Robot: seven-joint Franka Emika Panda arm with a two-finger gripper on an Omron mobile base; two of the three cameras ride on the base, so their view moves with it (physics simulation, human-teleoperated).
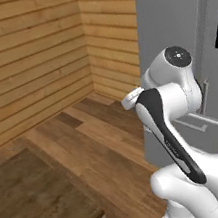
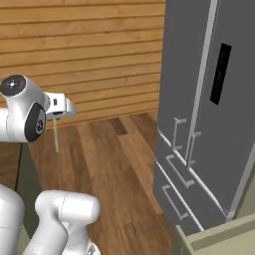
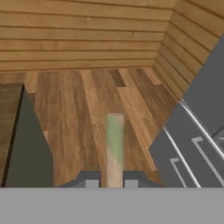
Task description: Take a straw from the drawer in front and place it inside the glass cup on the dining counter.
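Note:
My gripper (image 2: 57,118) hangs high over the wood floor, shut on the straw (image 2: 56,137), a thin pale stick pointing down from the fingers. In the hand view the straw (image 3: 114,146) runs up from between the two dark fingertips (image 3: 91,180) of the gripper (image 3: 112,181). The dining counter (image 1: 31,206) is the dark-brown slab at the lower left; its edge (image 3: 8,122) and sage-green base lie left of the straw. A corner of the sage-green drawer (image 2: 219,238) juts out at the lower right. The glass cup is out of view.
A tall grey fridge (image 2: 209,114) with long handles and lower drawers stands to the right, also in the hand view (image 3: 197,144). Wood-plank walls (image 1: 30,54) close the corner behind. The wood floor (image 2: 114,164) lies between counter and fridge.

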